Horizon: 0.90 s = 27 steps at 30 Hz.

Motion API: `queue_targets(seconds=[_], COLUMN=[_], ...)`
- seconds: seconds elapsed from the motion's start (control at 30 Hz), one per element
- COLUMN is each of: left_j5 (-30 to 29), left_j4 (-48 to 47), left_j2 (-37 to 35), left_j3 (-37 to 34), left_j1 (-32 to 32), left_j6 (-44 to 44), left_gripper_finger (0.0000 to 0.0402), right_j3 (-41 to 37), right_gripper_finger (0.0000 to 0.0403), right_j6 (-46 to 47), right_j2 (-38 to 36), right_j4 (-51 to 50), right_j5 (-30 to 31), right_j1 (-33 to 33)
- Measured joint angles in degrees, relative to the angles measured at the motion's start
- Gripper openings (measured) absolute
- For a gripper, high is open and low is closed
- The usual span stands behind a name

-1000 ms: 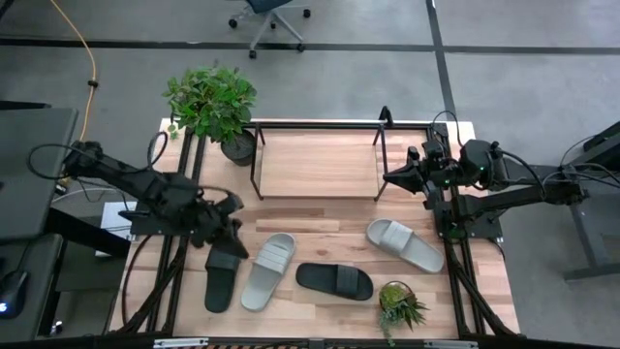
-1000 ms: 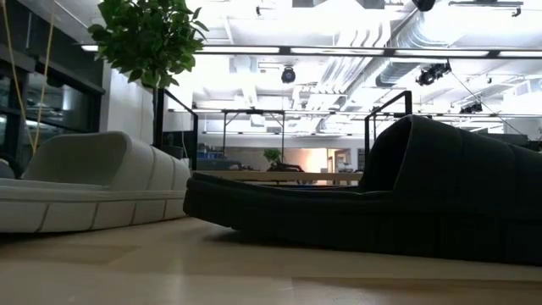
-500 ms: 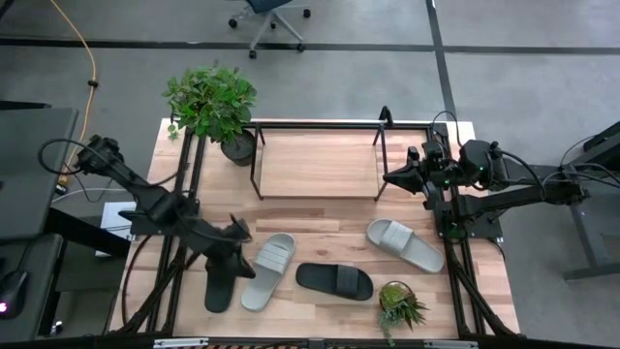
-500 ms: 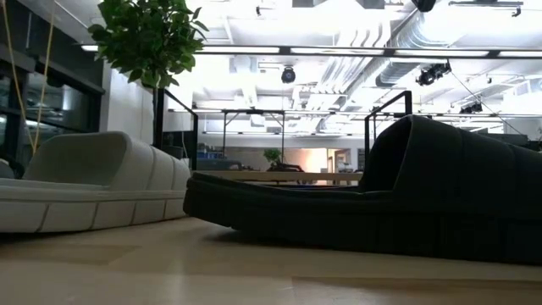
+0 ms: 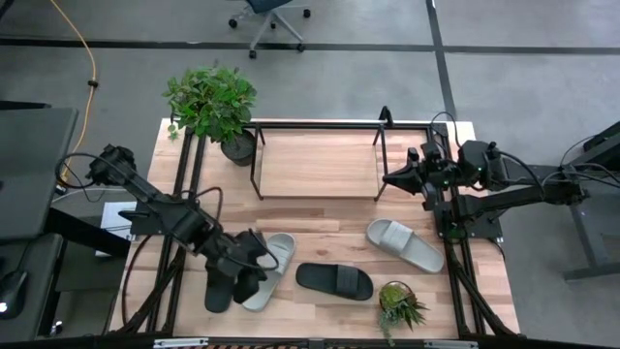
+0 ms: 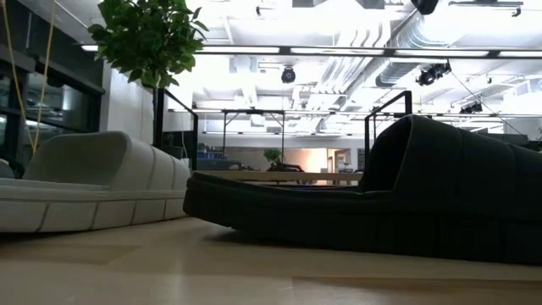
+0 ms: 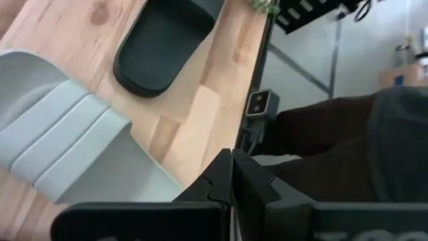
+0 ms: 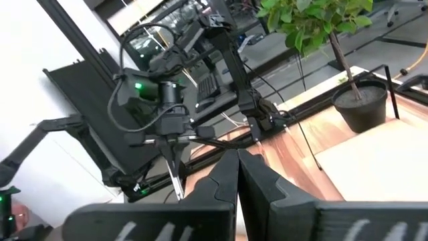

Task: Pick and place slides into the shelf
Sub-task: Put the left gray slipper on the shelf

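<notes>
Left tool (image 5: 254,267) closed, empty, above grey slide (image 5: 268,270); black slide (image 5: 221,282) just beside. Right tool (image 5: 392,177) closed beside shelf (image 5: 317,163).

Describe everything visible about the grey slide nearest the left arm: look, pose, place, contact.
The grey slide is a light grey, rubbery-looking sandal with a wide ribbed strap and an open toe. It lies flat, sole down, on the wooden tabletop, angled, beside a black slide on the left. The left end effector, fingers shut, is over its near half, hiding part of it; contact cannot be confirmed. The shelf holds no slides.
</notes>
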Motion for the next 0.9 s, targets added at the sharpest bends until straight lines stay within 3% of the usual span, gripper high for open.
queue_targets(seconds=[0.27,0.6,0.9], left_j5=[-1.7,-14.5,-17.5], left_j4=[-4.6,-13.2,-19.6], left_j2=[3.9,4.6,5.4], left_j3=[0.6,0.6,0.5], left_j1=[-3.4,-5.9,-5.7], left_j6=[0.6,-0.1,7.0], left_gripper_finger=[0.0,0.0,0.0], right_j3=[0.0,0.0,0.0], right_gripper_finger=[0.0,0.0,0.0], right_j6=[0.0,0.0,0.5], right_j2=[0.2,1.7,2.3], right_j4=[-1.1,-1.4,-1.4], right_j5=[0.0,0.0,0.0], right_j1=[0.0,0.0,0.0])
